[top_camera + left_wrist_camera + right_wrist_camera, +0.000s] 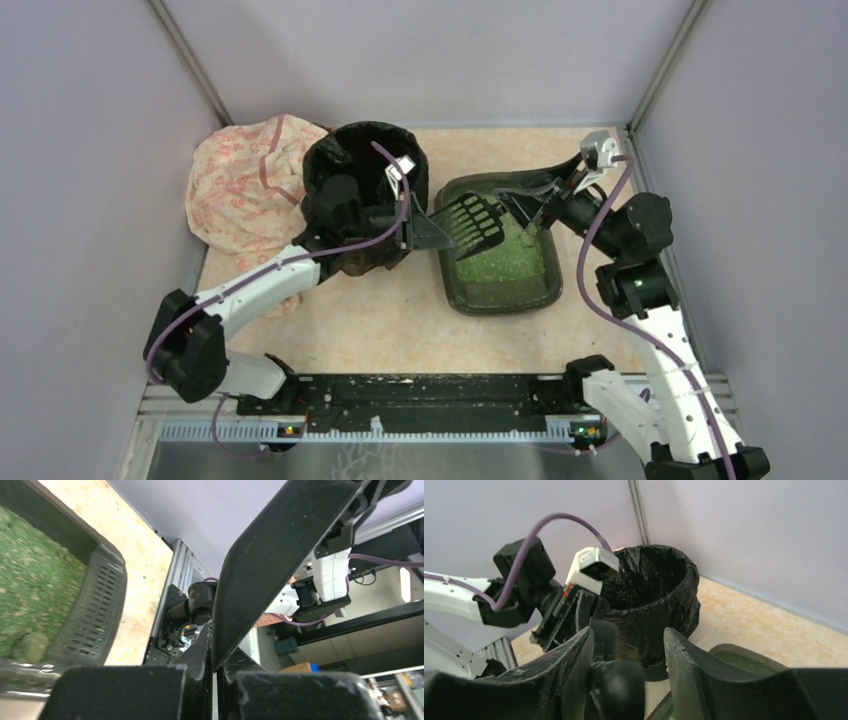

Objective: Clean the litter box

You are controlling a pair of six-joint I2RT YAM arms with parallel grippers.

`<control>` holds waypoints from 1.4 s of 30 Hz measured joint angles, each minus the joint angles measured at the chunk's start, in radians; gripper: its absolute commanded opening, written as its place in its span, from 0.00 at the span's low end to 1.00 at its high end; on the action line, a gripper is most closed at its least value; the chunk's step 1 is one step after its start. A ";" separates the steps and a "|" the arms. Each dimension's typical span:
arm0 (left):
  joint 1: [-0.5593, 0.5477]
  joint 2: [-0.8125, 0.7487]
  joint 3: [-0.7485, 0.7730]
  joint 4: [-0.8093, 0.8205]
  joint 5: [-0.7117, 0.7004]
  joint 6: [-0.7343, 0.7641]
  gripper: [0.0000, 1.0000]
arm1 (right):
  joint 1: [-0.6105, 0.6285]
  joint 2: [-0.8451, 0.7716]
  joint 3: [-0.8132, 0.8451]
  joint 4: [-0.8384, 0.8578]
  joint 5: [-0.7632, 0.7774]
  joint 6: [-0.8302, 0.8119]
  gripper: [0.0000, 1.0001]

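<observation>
The litter box [500,285] is a dark grey-green tray of green litter, right of centre on the table. My left gripper [418,232] is shut on the blade of a black slotted scoop [470,220], held over the box's far left part. In the left wrist view, the gripper [216,672] clamps the scoop's black blade [270,565], with the litter [30,580] below left. My right gripper [522,208] is over the box's far end, by the scoop's handle. It is open in the right wrist view [628,632], with a blurred dark rounded part against its left finger [574,655].
A round bin lined with a black bag [365,190] stands left of the litter box, close behind the left gripper; it also shows in the right wrist view [659,590]. A pink patterned cloth [245,185] lies at the far left. Grey walls enclose three sides.
</observation>
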 measured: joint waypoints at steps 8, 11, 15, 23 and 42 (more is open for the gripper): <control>0.064 -0.073 0.145 -0.363 0.095 0.176 0.00 | -0.021 0.031 0.007 0.055 -0.106 0.039 0.43; 0.073 -0.088 0.173 -0.437 0.107 0.216 0.00 | -0.023 0.037 0.005 0.099 -0.159 0.071 0.41; 0.093 -0.097 0.179 -0.480 0.121 0.243 0.00 | -0.023 0.048 -0.004 0.164 -0.230 0.123 0.32; 0.146 -0.079 0.179 -0.457 0.171 0.233 0.00 | -0.023 0.053 -0.015 0.222 -0.301 0.194 0.00; 0.169 -0.198 0.073 -0.295 0.171 0.200 0.64 | -0.024 0.101 -0.102 0.428 -0.293 0.354 0.00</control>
